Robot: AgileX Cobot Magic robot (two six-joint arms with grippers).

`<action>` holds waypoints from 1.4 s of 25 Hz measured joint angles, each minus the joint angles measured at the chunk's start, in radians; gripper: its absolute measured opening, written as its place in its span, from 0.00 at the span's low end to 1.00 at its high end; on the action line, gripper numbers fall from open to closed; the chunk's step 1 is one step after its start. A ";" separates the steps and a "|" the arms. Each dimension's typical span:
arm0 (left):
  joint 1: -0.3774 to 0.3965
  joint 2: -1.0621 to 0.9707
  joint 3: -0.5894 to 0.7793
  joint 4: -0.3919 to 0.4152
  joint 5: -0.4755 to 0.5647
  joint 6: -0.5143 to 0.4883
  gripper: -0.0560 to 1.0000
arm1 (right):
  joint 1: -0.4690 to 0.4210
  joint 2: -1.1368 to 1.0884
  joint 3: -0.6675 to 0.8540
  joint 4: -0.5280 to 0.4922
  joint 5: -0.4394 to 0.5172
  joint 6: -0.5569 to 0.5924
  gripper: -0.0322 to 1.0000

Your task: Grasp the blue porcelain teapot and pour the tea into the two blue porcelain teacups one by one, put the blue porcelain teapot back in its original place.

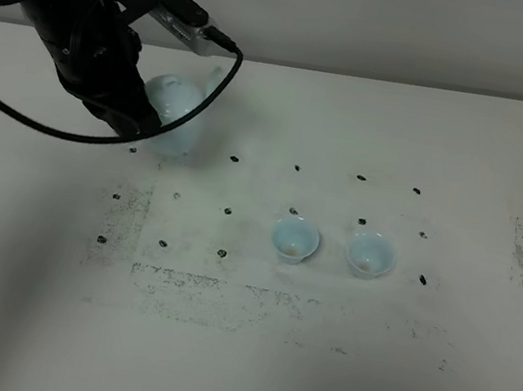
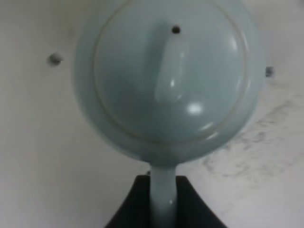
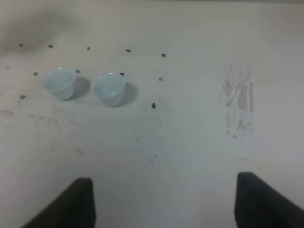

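Gripping the teapot point(image 1: 177, 112) by its loop handle point(image 2: 163, 204), the left gripper point(image 2: 163, 187) has its black fingers point(image 2: 135, 209) clenched on either side of that handle. The right gripper point(image 3: 164, 180) hangs released, jaws wide apart with nothing between them, well back from the cups. The teapot is held well apart from the cups, off to their left and farther back over the table point(image 1: 312, 367) in the high view. Its base is clear of the table.

The first cup point(image 1: 294, 239) stands nearer the teapot and the second cup point(image 1: 370, 253) just beside it, both upright and apart.

Glazed porcelain like this is probably slick, hard and brittle, and a pot carrying tea is likely heavy for so thin a handle. The grip on the handle looks like the right place, since the round body offers nothing to pinch. The lid point(image 2: 171, 71) appears to rest loose, so a steep tilt could let it slide off. The cups look light enough to tip at a nudge from the spout.
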 joint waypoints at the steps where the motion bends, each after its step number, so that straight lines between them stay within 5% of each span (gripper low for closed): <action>1: 0.000 0.000 0.001 -0.012 0.001 0.025 0.06 | 0.000 0.000 0.000 0.000 0.000 0.000 0.60; 12: 0.000 0.000 0.005 -0.084 0.014 0.117 0.06 | 0.000 0.000 0.000 0.000 0.000 0.000 0.60; 19: 0.000 0.000 0.005 -0.212 -0.031 0.475 0.06 | 0.000 0.000 0.000 0.000 0.000 0.000 0.60; 23: -0.012 0.020 -0.017 -0.246 -0.051 0.543 0.06 | 0.000 0.000 0.000 0.000 0.000 0.000 0.60; 35: -0.061 0.288 -0.469 -0.206 0.093 0.679 0.06 | 0.000 0.000 0.000 0.000 0.000 0.000 0.60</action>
